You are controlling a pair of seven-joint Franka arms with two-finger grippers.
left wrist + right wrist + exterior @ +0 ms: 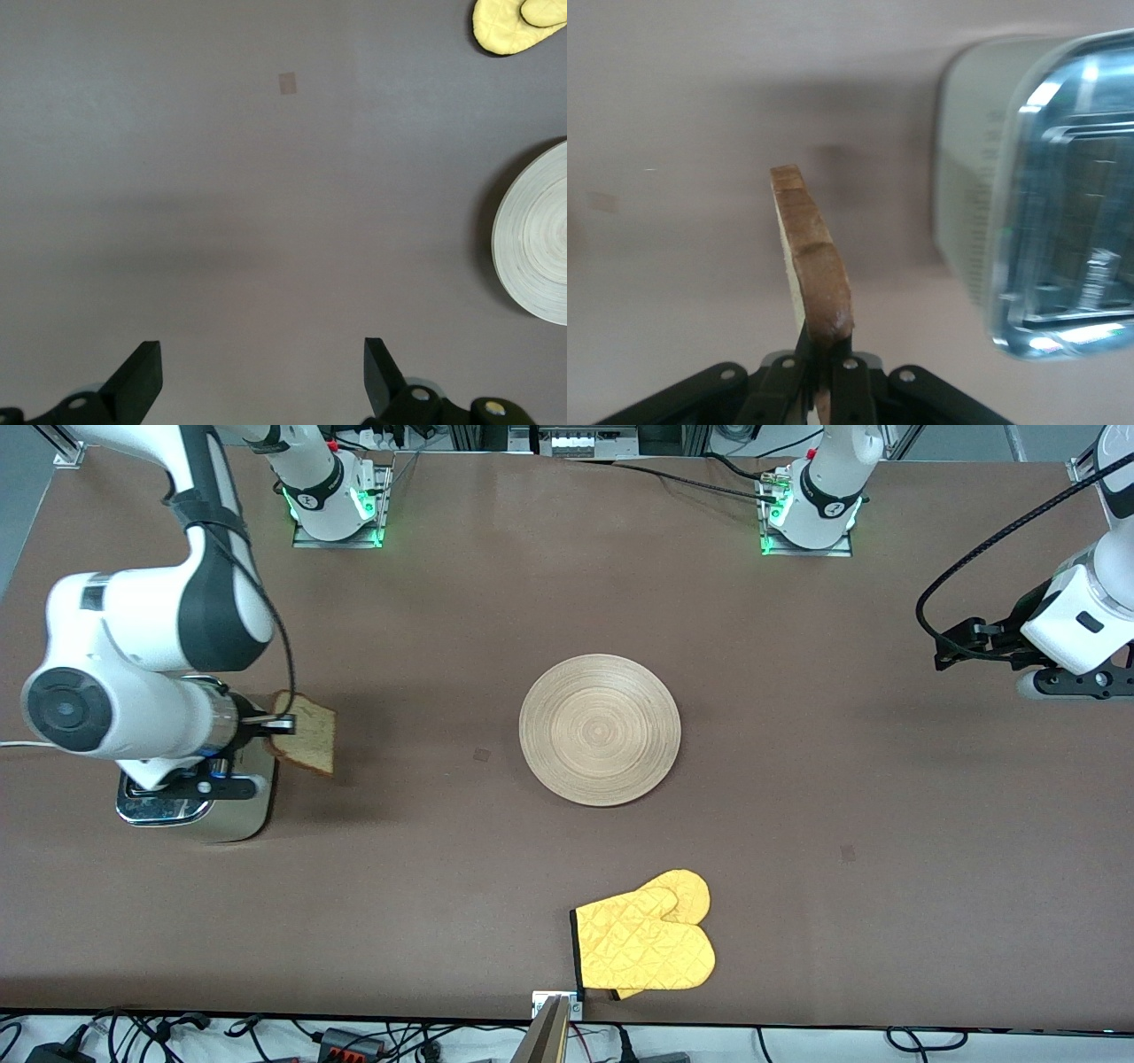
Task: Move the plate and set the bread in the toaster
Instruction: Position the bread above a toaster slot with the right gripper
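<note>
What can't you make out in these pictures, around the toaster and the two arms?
- Toaster slots: front view, covered by the right arm; right wrist view, blurred.
- Right pincer on the bread: finger bases cut off by the frame edge.
- Left arm: front view, cut off at the edge.

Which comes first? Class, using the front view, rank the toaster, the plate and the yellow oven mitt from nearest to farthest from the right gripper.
1. The toaster: right beside the right gripper, which holds the bread, at the right arm's end of the table.
2. The plate: mid-table.
3. The yellow oven mitt: by the table edge nearest the front camera.
</note>
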